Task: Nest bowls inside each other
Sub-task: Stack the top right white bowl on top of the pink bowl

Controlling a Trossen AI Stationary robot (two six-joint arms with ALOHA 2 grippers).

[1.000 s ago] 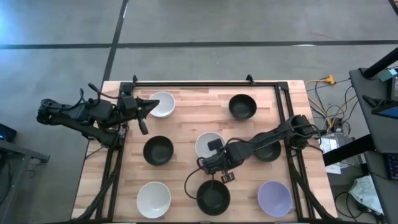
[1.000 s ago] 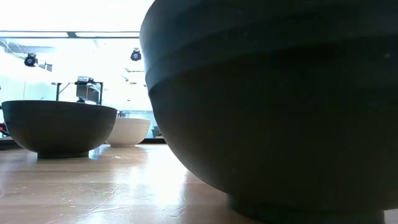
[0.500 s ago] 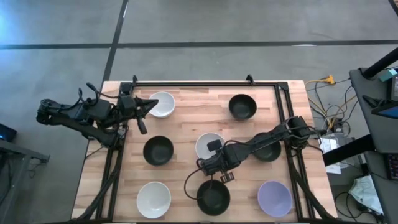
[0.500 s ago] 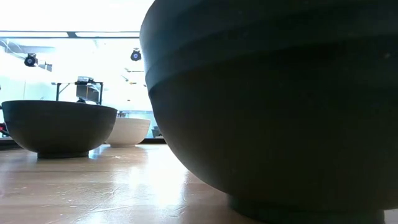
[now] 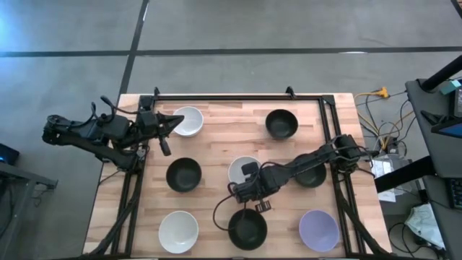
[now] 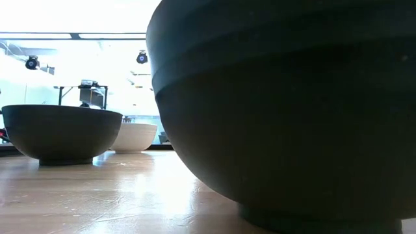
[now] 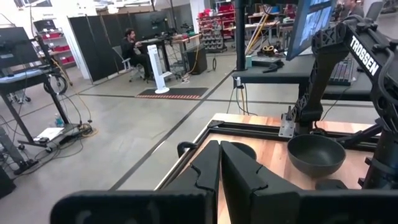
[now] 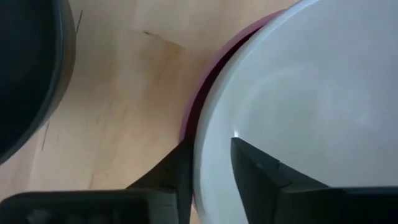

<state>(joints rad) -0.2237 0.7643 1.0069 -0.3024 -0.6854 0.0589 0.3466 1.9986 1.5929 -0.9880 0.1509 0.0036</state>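
A white bowl (image 5: 242,167) sits nested in a pink bowl (image 8: 198,106) at the table's middle. My right gripper (image 5: 242,185) (image 8: 211,171) stands at this stack's near rim and is partly open. My left gripper (image 5: 179,120) (image 7: 219,171) is shut and empty, hovering next to a white bowl (image 5: 190,120) at the far left. Loose on the table stand black bowls (image 5: 183,174) (image 5: 281,124) (image 5: 247,228), another black bowl (image 5: 313,175) partly under my right arm, a white bowl (image 5: 178,231) and a lavender bowl (image 5: 318,230). My right gripper straddles the white bowl's rim (image 8: 214,134) at the stack's near side, one finger (image 8: 261,171) inside the white bowl, the other (image 8: 177,168) outside by the pink rim. The fingers come from above, pointing down. Whether the outer finger is also outside the pink bowl, I cannot tell.
The low view is filled by the near black bowl (image 6: 279,110), with a black bowl (image 6: 62,133) and a white bowl (image 6: 138,136) behind it. A dark frame rail (image 5: 238,97) runs along the table's far edge. Bare wood lies between the bowls.
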